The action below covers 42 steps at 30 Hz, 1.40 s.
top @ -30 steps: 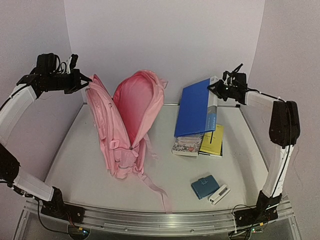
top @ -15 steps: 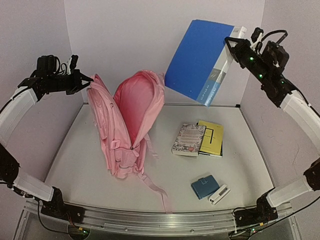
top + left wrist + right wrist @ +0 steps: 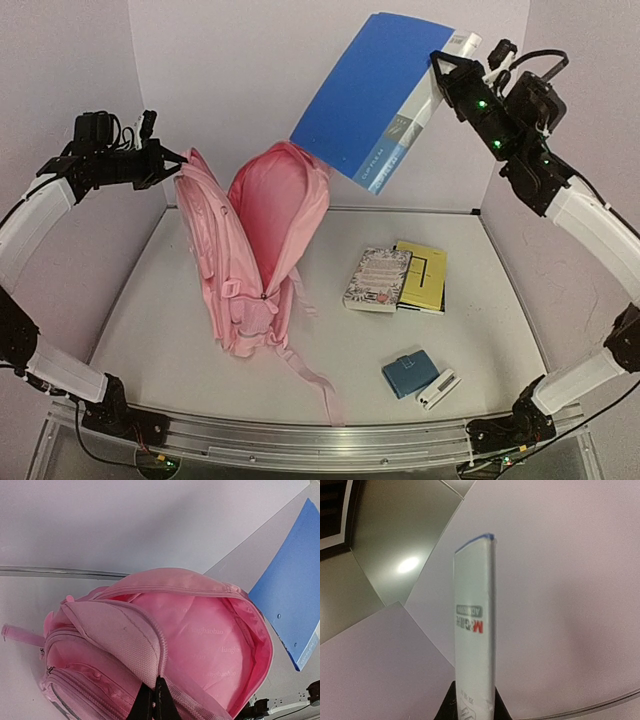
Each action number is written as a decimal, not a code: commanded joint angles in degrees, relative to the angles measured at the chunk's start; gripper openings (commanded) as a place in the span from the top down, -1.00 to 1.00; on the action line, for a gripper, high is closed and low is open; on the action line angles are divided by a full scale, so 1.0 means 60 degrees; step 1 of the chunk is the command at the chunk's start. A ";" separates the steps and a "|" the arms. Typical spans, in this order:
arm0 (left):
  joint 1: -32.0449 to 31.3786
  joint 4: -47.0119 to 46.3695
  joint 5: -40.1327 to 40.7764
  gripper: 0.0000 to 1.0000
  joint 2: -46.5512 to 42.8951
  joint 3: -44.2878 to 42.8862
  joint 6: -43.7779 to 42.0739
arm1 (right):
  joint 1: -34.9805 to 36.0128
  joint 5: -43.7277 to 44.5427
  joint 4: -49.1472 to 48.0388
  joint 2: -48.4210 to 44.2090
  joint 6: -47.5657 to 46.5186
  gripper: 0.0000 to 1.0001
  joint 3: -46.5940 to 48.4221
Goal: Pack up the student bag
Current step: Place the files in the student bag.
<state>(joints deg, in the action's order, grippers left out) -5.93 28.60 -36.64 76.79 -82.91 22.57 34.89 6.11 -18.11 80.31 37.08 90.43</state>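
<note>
Left jaws pinch the student bag (image 3: 250, 250) open.

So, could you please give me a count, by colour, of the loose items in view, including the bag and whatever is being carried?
Pink: 1, the light-pink fabric backpack
Blue: 2, the large blue folder, the small blue wallet
Yellow: 1, the yellow book
Patterned pale: 1, the patterned book
White: 1, the small white device
Total: 6

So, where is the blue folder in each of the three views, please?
Top external: blue folder upper centre-right, raised above the table, held by the right gripper.
Left wrist: right edge, beside the open student bag.
Right wrist: only its pale spine, centre.
Shared landmark: the folder's spine label.
</note>
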 commanded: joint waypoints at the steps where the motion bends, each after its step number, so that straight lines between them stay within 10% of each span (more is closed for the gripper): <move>1: 0.0037 0.0076 -0.0120 1.00 -0.0076 0.0255 0.0067 | 0.0614 0.0521 -0.1204 0.0405 -0.0206 1.00 0.0948; 18: 0.0035 -0.0157 -0.0258 1.00 -0.0453 0.0434 0.0462 | 0.4866 0.6651 -0.2123 0.2796 -0.4343 1.00 0.2056; 39: 0.0034 -0.0114 -0.0246 1.00 -0.0779 0.0545 0.0570 | 0.5242 0.5550 -0.6227 0.5973 -0.6426 1.00 0.1507; 42: 0.0034 0.0039 -0.0216 1.00 -0.0781 0.0461 0.0469 | 0.5382 0.5692 -0.6172 0.5779 -0.6192 0.25 0.1053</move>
<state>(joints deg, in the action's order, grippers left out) -5.82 27.14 -37.41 73.86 -80.09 25.64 66.47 40.83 -48.08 115.96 -1.28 98.75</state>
